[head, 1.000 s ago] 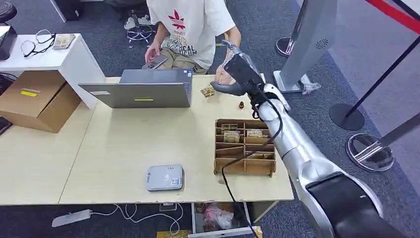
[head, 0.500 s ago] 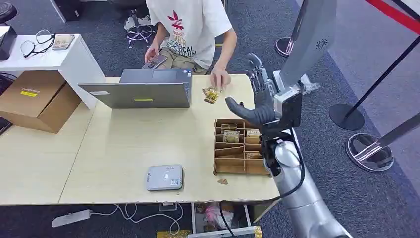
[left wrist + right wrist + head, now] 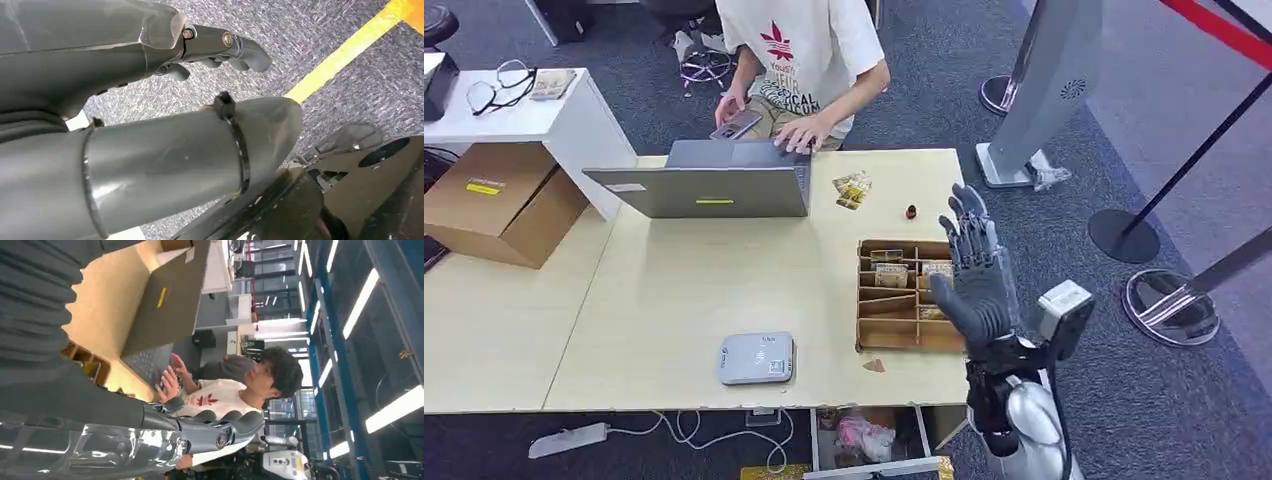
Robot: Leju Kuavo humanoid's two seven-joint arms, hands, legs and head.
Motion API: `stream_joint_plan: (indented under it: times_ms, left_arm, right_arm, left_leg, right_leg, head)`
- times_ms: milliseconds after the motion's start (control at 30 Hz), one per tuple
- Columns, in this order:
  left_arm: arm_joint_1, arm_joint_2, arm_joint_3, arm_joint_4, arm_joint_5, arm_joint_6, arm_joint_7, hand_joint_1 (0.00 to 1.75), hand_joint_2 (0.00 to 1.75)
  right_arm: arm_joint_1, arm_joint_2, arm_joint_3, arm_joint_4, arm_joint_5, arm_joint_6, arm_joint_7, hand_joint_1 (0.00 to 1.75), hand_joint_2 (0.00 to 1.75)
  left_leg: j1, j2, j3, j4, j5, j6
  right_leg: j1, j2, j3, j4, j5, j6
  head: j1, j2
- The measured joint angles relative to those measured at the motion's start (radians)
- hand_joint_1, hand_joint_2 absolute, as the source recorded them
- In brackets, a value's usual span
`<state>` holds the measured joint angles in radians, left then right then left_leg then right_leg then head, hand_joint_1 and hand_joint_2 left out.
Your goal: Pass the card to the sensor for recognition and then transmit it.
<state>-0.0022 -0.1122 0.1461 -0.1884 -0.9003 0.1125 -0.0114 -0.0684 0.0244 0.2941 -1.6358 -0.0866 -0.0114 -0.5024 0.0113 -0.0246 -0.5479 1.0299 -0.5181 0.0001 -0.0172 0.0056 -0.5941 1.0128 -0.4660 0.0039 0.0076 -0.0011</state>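
right hand (image 3: 977,282) has drawn back over the tray (image 3: 916,335), fingers spread, seemingly empty.

— Colours on the table (image 3: 674,300)?
— Pale beige wood. The laptop (image 3: 709,180) is grey with a small yellow sticker, the sensor (image 3: 756,358) light grey, the tray (image 3: 916,337) brown cardboard.
— And the robot?
— A dark grey right hand (image 3: 976,275) on a silver arm (image 3: 1024,440); the left hand (image 3: 220,47) is dark grey too.
— The floor?
— Speckled blue-grey carpet (image 3: 325,30) crossed by a yellow stripe (image 3: 350,47).
— The person?
— A white shirt (image 3: 809,45) with a red leaf print (dark lettering under it). The box (image 3: 504,200) is brown.
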Motion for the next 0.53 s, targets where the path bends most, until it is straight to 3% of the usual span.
stream_joint_plan:
  times_ms: [533]
  left_arm:
    - [-0.001,-0.004,0.002,0.000,-0.033,0.001,0.019,0.00,0.00]
  right_arm:
    - [0.154,0.047,-0.053,-0.061,-0.023,0.117,-0.001,0.00,0.00]
  left_leg:
    - [0.000,0.001,0.000,0.000,0.000,0.000]
  right_leg:
    - [0.000,0.000,0.000,0.000,0.000,0.000]
  head:
    - [0.000,0.000]
